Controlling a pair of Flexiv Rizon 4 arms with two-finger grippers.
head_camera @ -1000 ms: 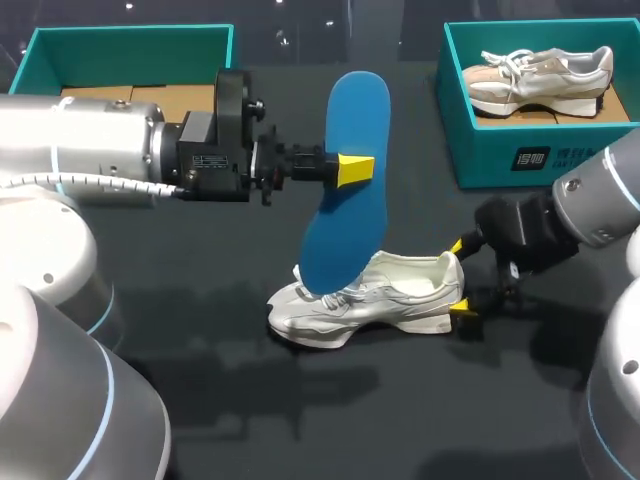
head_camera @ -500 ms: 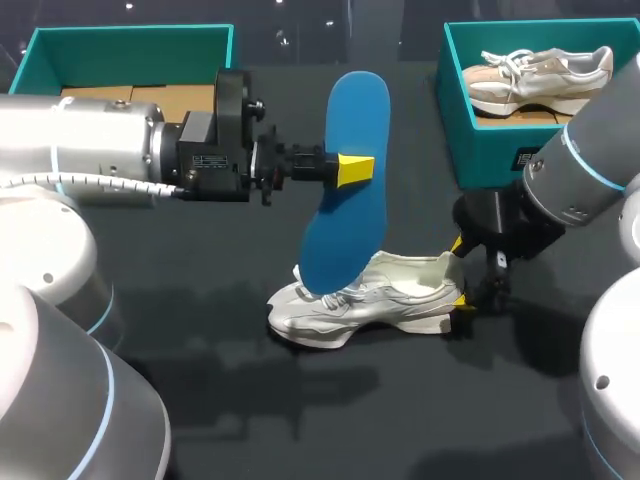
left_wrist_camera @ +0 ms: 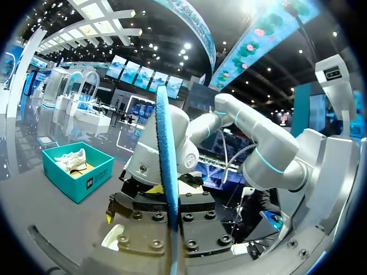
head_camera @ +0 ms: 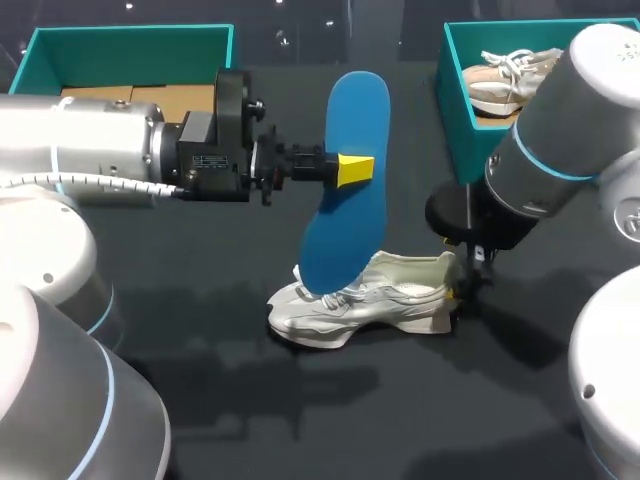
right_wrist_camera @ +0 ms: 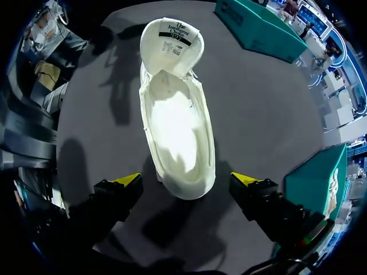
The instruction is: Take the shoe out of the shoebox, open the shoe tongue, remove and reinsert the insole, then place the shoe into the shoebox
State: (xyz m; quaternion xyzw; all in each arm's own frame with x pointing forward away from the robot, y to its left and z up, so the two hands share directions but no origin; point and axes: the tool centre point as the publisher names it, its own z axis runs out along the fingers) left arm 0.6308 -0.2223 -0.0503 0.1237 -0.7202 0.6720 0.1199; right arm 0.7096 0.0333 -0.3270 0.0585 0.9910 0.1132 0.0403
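Observation:
My left gripper (head_camera: 356, 169) is shut on a blue insole (head_camera: 350, 215), holding it up on edge above the table. In the left wrist view the insole (left_wrist_camera: 165, 166) stands edge-on between the jaws of that gripper (left_wrist_camera: 171, 232). Below it a white shoe (head_camera: 372, 297) lies on the black table, toe to the left, its insole bed bare. My right gripper (head_camera: 461, 290) hangs over the heel. In the right wrist view the right gripper (right_wrist_camera: 187, 183) is open, its yellow fingertips (right_wrist_camera: 127, 182) astride the heel of the shoe (right_wrist_camera: 178, 129) without touching it. The tongue (right_wrist_camera: 172, 40) is folded forward.
A teal shoebox (head_camera: 468, 150) at the back right holds a beige shoe (head_camera: 500, 85), partly hidden by my right arm. A second teal box (head_camera: 130, 45) with cardboard inside stands at the back left, behind my left arm.
My right arm has swung in from the right, and its open gripper now points down over the shoe's heel. The left arm and the insole have not moved.

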